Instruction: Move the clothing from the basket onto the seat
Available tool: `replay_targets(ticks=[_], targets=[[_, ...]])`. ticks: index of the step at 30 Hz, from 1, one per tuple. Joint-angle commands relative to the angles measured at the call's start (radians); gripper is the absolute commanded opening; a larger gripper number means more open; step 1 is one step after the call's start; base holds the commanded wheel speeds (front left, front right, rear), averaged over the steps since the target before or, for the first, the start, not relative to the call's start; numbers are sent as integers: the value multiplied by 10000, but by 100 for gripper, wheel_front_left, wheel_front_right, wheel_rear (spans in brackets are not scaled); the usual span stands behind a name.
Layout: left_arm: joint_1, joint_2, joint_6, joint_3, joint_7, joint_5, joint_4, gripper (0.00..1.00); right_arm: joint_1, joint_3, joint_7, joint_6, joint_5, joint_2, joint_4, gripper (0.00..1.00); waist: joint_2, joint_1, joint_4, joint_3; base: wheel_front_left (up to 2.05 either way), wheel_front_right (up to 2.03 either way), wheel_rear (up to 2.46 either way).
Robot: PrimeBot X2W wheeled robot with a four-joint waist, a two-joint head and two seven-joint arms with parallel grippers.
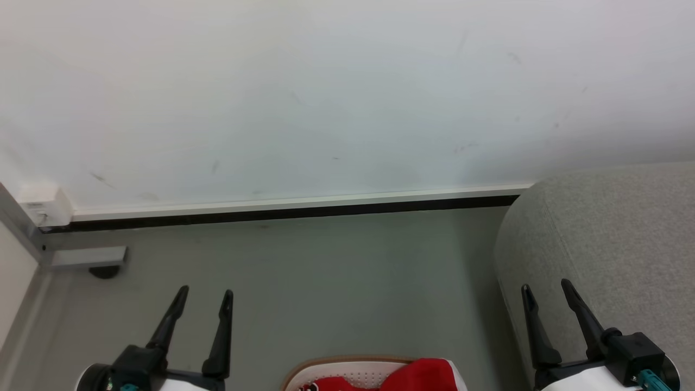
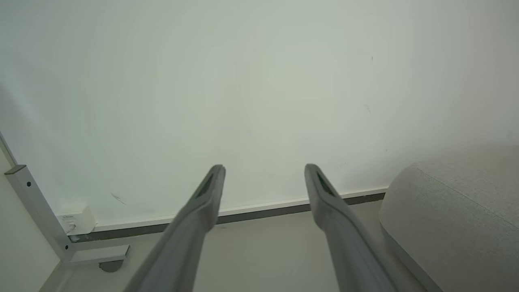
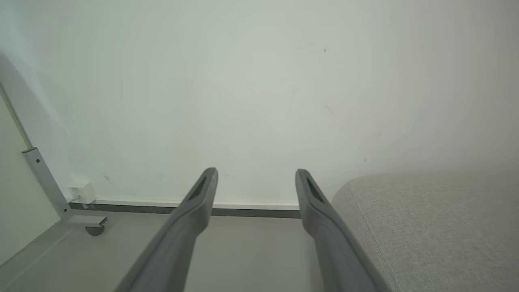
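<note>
My left pincer [image 1: 207,291] and right pincer [image 1: 544,285] both stand spread, holding nothing. My head view takes in the soft red clothing [image 1: 429,372] heaped in the holed white basket [image 1: 347,360], low between them. My wrist views bring out the coarse weave of the rounded grey seat [image 3: 438,227] by the smooth wall [image 3: 259,81].

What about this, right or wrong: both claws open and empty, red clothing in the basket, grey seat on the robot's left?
Only the side is wrong: the head view shows the grey seat on the robot's right. The left claw and right claw are open and empty, the red clothing in the basket.
</note>
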Motion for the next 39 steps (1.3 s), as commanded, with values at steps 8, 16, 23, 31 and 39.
replay_targets(ticks=[8, 16, 23, 31, 39], targets=[[-103, -60, -94, -21, -6, -121, 174, 100, -182, -120, -29, -22, -99, -8, -165, 100, 0, 2, -523, 356, 0, 0, 0], [-477, 18, -184, -231, -6, 76, 805, 100, -366, -221, -26, -21, -46, -8, -345, 100, 0, 2, -1124, 909, 0, 0, 0], [-988, 270, -267, -425, -6, 32, 1505, 100, -548, -265, -26, -21, 109, -5, -663, 100, 0, 2, -1620, 1658, 0, 0, 0], [-1790, 606, -332, -946, -5, 110, 2675, 100, -823, -396, -26, -21, 281, -5, -1132, 100, 0, 2, -1942, 2555, 0, 0, 0], [-2876, 1025, -373, -2009, 329, 433, 4212, 100, -1236, -547, -26, -21, 508, -6, -1674, 100, 0, 2, -2100, 3611, 0, 0, 0]])
